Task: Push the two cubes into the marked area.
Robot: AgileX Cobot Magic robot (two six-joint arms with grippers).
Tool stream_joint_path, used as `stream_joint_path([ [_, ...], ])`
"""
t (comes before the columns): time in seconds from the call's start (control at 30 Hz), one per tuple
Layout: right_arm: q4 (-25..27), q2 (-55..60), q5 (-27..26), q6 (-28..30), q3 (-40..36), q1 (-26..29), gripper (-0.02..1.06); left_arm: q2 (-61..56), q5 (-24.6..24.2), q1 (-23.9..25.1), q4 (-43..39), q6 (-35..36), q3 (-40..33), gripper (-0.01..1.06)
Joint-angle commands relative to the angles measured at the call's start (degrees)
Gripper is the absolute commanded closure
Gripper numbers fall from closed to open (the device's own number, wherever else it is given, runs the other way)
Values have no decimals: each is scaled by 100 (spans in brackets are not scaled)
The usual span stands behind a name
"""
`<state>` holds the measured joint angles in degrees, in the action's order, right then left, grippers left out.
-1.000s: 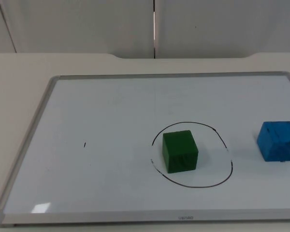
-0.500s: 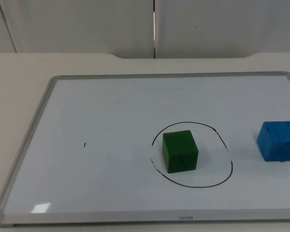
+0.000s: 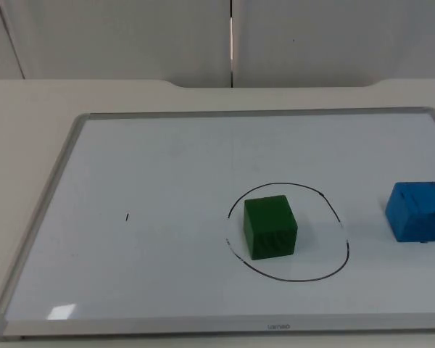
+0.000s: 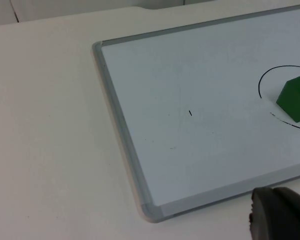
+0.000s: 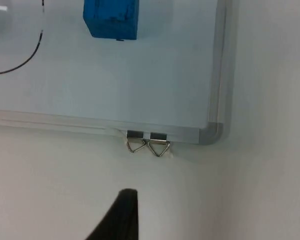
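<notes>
The green cube [image 3: 270,227] sits inside the marked circle [image 3: 333,268]; the blue cube [image 3: 417,211] lies outside, apart. The right claw [image 5: 121,215], its state impossible to tell, should push the blue cube squarely toward the circle.

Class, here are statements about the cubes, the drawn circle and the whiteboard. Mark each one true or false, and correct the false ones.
1. The green cube lies inside the drawn circle. True.
2. The blue cube lies inside the circle too. False: it sits outside, toward the board's right edge.
3. Both cubes rest on the whiteboard. True.
4. The two cubes touch. False: bare board separates them.
5. Two metal clips hang from the whiteboard's frame. True.
</notes>
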<state>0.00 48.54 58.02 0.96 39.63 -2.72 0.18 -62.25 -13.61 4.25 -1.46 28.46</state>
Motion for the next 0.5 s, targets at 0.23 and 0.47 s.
stream_joint_path([
  [0.23,34,1675,-835,-157,704,23,52,-18,71,-32,65,10,-25,105],
  [0.47,0,2925,-1002,-157,1472,23,85,-18,71,-32,65,10,-25,105],
])
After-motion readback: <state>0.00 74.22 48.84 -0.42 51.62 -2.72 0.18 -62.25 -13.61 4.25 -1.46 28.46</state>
